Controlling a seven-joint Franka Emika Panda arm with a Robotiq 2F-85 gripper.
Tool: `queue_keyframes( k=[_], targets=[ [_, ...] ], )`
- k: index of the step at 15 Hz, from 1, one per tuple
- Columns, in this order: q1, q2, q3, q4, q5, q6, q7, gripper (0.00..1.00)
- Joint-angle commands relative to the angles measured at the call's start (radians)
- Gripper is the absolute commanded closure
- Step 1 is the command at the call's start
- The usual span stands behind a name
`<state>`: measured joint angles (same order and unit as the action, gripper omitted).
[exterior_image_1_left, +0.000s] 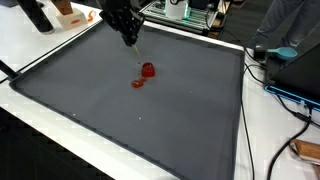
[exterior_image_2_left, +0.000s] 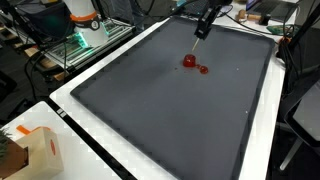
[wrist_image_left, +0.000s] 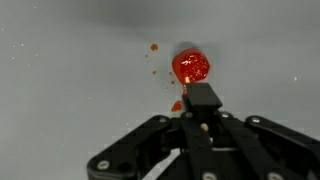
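A large grey mat (exterior_image_1_left: 180, 120) is spread over a white table (exterior_image_1_left: 270, 130). The gripper (exterior_image_1_left: 128, 35) is seen above the far part of the mat in both exterior views. Its fingers are closed onto a narrow light wood-coloured tool (wrist_image_left: 201, 98) that points downward. A glossy red blob (wrist_image_left: 190, 66) is seen on the mat just beyond the tool's tip in the wrist view; whether the two touch cannot be told. A flat red smear (exterior_image_1_left: 138, 83) lies just beside the blob, and small red specks (wrist_image_left: 154, 47) are scattered near it.
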<state>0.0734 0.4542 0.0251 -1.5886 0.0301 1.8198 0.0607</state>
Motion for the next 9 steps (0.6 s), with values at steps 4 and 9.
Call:
queue_keyframes(
  k=[4,9],
  targets=[
    [-0.035,-0.088,0.028,-0.105,0.08,0.038,-0.114,0.97],
    [-0.039,-0.112,0.032,-0.128,0.104,0.038,-0.161,0.97]
  ],
)
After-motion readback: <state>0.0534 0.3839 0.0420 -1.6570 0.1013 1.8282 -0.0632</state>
